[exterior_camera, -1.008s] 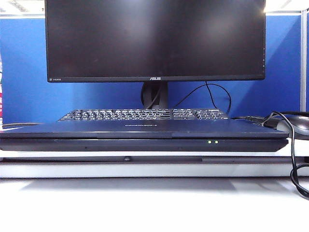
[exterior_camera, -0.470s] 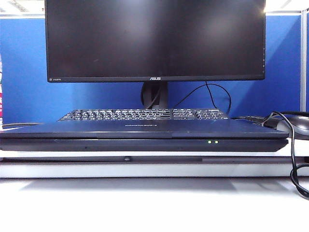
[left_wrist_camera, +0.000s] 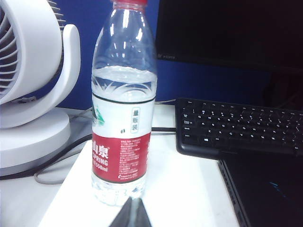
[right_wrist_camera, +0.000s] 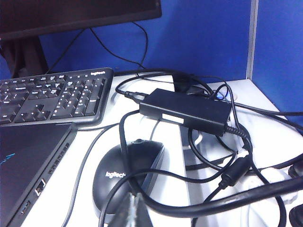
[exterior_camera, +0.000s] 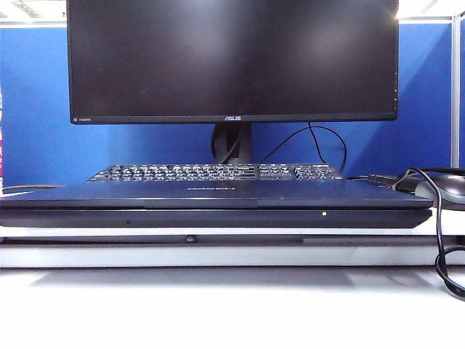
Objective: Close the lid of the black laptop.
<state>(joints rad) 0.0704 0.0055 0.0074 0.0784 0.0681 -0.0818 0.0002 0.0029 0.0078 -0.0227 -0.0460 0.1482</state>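
Observation:
The black laptop [exterior_camera: 218, 217] sits on the white desk in front of the monitor, a single green LED lit on its front edge. Its lid [exterior_camera: 218, 195] lies flat on the base, lettered side up. Neither gripper shows in the exterior view. In the left wrist view my left gripper [left_wrist_camera: 134, 215] is shut and empty, just in front of a water bottle, with a corner of the laptop [left_wrist_camera: 265, 189] off to one side. The right gripper [right_wrist_camera: 134, 211] is shut and empty too, over a mouse and cables beside the laptop's edge [right_wrist_camera: 28, 161].
A black ASUS monitor [exterior_camera: 232, 58] and a desktop keyboard [exterior_camera: 214, 172] stand behind the laptop. Left of it are a water bottle [left_wrist_camera: 123, 109] and a white fan [left_wrist_camera: 33, 94]. Right of it lie a mouse [right_wrist_camera: 128, 177], a power adapter [right_wrist_camera: 184, 110] and tangled cables [right_wrist_camera: 236, 189].
The front edge showed two green LEDs before and shows one now. The lid stays flat, and no gripper appears in the exterior view.

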